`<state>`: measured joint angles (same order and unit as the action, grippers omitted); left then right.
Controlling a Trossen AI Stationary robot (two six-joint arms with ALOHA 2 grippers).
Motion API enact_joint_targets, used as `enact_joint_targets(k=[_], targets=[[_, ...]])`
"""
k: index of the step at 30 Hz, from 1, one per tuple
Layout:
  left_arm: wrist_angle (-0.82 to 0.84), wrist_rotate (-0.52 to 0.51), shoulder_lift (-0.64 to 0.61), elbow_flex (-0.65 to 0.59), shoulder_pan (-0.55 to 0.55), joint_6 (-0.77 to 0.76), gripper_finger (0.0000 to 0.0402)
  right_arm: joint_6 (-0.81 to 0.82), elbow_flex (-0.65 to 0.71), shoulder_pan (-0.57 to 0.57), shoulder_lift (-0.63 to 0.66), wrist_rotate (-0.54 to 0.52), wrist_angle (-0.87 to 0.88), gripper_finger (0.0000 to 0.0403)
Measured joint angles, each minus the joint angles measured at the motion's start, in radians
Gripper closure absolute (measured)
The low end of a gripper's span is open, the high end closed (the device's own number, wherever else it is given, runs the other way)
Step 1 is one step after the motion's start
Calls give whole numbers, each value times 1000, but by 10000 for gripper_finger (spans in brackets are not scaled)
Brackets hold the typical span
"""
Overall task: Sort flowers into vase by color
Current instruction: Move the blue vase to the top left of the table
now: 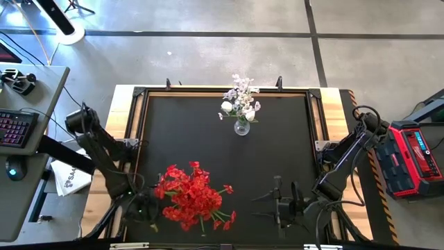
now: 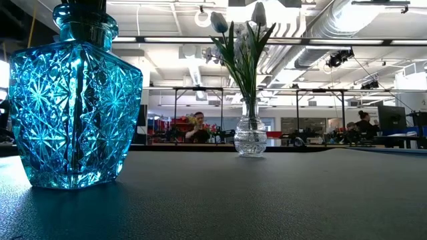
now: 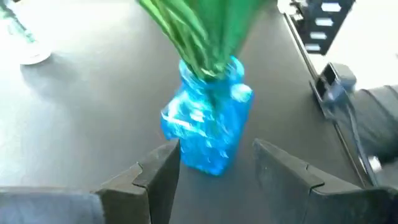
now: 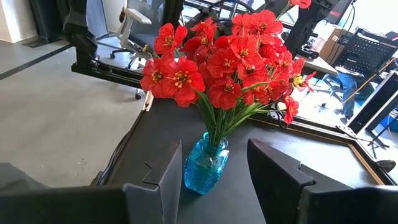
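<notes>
Red flowers (image 1: 191, 196) bunched in blue vase (image 4: 205, 163), table's 7 o'clock; pale flowers (image 1: 240, 97) in clear vase (image 1: 241, 126), 12 o'clock. Left gripper (image 3: 214, 171) and right gripper (image 4: 214, 168) both spread, empty. Sprigs probably light, stems thin and bendy: pinch low on stem. Glass likely heavy, slippery, breakable.
</notes>
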<state>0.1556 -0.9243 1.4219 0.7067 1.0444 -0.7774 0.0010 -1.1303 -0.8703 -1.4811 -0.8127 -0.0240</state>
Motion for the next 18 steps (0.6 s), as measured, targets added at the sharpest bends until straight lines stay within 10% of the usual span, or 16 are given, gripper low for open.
enact_joint_targets(k=[18], targets=[[-365,180,120,-8,-203,296,93,3,0,21,0,0,-2,247]])
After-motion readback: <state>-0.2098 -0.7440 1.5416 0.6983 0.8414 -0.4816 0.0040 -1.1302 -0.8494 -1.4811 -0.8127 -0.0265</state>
